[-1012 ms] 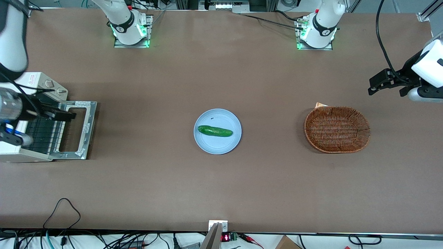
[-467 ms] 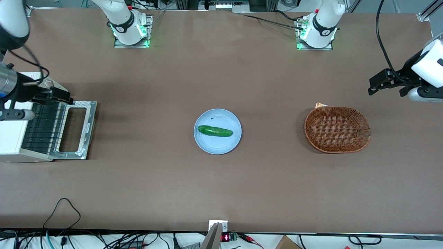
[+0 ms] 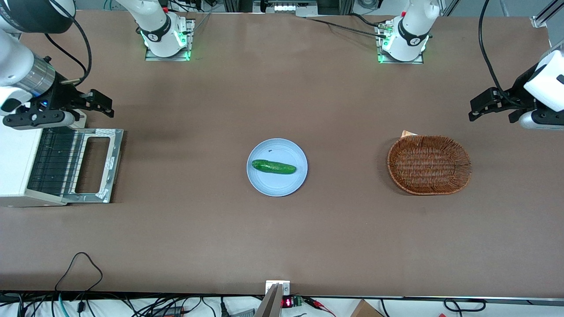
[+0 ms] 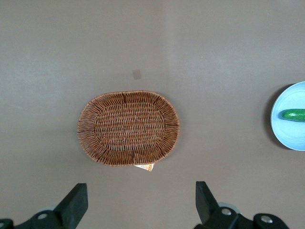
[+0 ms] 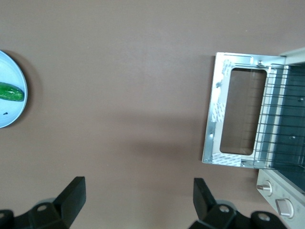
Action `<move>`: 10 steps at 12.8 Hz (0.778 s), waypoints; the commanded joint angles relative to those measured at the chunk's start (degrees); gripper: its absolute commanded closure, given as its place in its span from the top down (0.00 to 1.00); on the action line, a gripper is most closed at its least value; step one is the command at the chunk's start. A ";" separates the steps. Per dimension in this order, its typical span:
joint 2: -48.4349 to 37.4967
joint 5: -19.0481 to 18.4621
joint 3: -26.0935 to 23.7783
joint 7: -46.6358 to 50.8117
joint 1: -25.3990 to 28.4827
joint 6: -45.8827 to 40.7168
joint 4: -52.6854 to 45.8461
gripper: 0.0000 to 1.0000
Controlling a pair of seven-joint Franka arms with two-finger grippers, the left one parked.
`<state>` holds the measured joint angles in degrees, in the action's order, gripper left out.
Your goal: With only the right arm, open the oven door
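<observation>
The white oven [image 3: 17,167] stands at the working arm's end of the table. Its oven door [image 3: 94,165] lies folded down flat on the table, silvery inner face up, and the black wire rack [image 3: 55,163] shows inside. The door also shows in the right wrist view [image 5: 236,117], with a knob [image 5: 264,188] beside it. The right arm [image 3: 20,72] is raised above the table, and its gripper [image 3: 105,105] is open and empty, farther from the front camera than the oven. Its two fingers [image 5: 71,195] are wide apart over bare table.
A blue plate [image 3: 288,180] with a green cucumber [image 3: 273,167] sits mid-table. A brown wicker basket [image 3: 428,164] lies toward the parked arm's end. Cables run along the table edge nearest the front camera.
The gripper has moved away from the front camera, from above the oven. The door stays flat on the table.
</observation>
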<state>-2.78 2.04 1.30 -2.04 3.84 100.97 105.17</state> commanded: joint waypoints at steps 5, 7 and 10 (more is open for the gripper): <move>1.19 0.42 0.90 0.19 0.03 -1.66 -1.46 1.00; 1.29 0.42 0.90 0.19 0.12 -1.75 -1.46 1.00; 1.29 0.42 0.90 0.19 0.12 -1.75 -1.55 1.00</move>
<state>-1.95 2.08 2.08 -2.03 3.83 100.41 105.06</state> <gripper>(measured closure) 0.000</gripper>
